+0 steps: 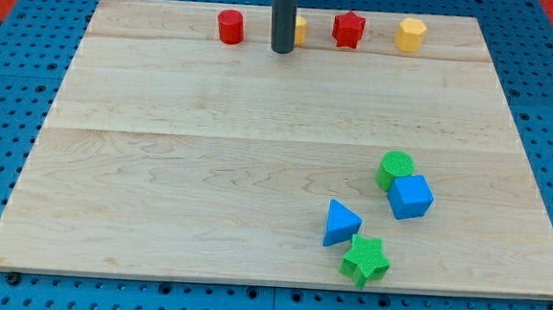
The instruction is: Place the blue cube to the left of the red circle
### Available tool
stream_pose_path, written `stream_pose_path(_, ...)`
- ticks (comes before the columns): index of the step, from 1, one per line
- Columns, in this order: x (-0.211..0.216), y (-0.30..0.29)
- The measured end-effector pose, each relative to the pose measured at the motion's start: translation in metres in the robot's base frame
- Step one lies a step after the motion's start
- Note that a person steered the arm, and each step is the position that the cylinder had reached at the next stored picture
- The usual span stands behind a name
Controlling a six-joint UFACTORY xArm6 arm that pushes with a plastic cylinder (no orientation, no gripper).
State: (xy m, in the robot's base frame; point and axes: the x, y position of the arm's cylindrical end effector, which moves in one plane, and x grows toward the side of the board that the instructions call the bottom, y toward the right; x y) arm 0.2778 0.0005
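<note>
The blue cube (411, 196) lies at the view's lower right, touching a green cylinder (395, 168) just above and left of it. The red circle, a short red cylinder (230, 26), stands near the view's top edge, left of centre. My tip (281, 50) is at the top of the board, just right of the red cylinder and apart from it. The rod partly hides a yellow block (300, 29) behind it. The tip is far from the blue cube.
A red star (349, 29) and a yellow hexagonal block (411, 34) sit along the top edge. A blue triangle (341, 222) and a green star (365, 259) lie at the lower right near the wooden board's (160, 167) bottom edge.
</note>
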Motion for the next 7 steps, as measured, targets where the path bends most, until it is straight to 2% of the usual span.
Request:
stream_pose_path(2,-0.014,0.003)
stream_pose_path(3,0.005,0.026)
stream_pose_path(5,0.09,0.19)
stream_pose_path(6,0.155,0.217)
stream_pose_path(7,0.193,0.209)
